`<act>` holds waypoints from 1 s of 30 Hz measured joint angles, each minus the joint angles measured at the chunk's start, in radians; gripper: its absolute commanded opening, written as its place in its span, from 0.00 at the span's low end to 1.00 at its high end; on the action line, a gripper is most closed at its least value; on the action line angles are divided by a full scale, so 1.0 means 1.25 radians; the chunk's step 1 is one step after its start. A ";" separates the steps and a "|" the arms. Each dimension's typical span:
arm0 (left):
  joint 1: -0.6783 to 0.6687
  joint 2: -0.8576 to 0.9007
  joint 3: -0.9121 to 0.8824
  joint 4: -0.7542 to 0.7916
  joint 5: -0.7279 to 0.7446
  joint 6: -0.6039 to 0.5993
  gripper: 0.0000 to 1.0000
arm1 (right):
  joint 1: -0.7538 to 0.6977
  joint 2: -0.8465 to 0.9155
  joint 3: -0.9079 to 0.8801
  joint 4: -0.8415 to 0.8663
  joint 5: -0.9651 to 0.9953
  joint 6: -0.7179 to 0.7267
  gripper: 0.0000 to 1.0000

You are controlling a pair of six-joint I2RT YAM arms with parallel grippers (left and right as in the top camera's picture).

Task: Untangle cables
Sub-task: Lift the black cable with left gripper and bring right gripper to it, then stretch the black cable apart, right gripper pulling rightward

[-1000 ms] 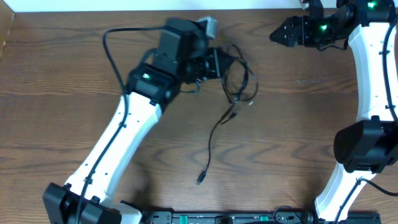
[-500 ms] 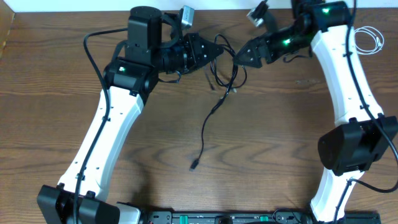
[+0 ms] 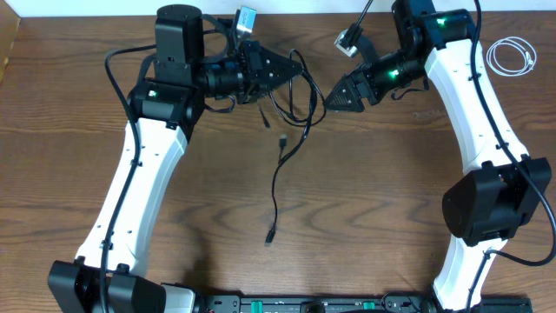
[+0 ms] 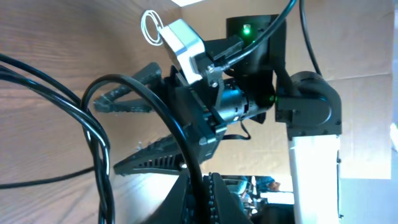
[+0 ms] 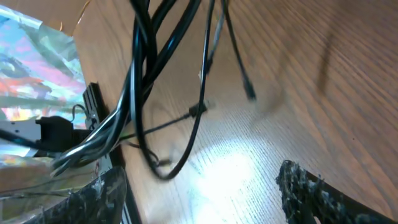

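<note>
Cables (image 5: 138,68) blurred, right pincer (image 5: 200,173) cropped at edges

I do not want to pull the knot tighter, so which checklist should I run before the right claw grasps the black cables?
1. Left claw shut on the black cables: ok.
2. Right claw open: ok.
3. Cables between the right claw's fingers: not ok, they hang ahead.
4. Loose plug end resting on the table: not ok, it hangs in the air.
5. White cable apart from the tangle: ok.
6. Which strand crosses which: cannot tell.
</note>
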 measured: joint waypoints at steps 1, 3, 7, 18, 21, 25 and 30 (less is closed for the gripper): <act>0.000 0.000 0.000 0.012 0.002 -0.015 0.07 | 0.000 0.000 -0.002 -0.002 0.003 -0.003 0.72; 0.000 0.000 0.000 0.046 0.003 -0.066 0.07 | 0.002 0.000 -0.012 0.003 0.009 -0.006 0.66; 0.000 0.000 -0.002 0.110 0.005 -0.174 0.07 | 0.021 0.000 -0.029 0.060 0.018 -0.001 0.43; 0.028 0.000 -0.005 0.258 -0.085 -0.318 0.07 | 0.013 0.000 -0.033 0.175 0.251 0.304 0.01; 0.068 0.000 -0.005 0.269 -0.110 -0.325 0.08 | -0.062 0.000 -0.034 0.093 0.452 0.426 0.01; 0.135 0.000 -0.005 0.269 -0.133 -0.324 0.07 | -0.156 0.000 -0.034 0.002 0.633 0.512 0.01; 0.171 0.000 -0.005 0.267 -0.142 -0.310 0.07 | -0.217 0.000 -0.034 -0.035 0.743 0.555 0.01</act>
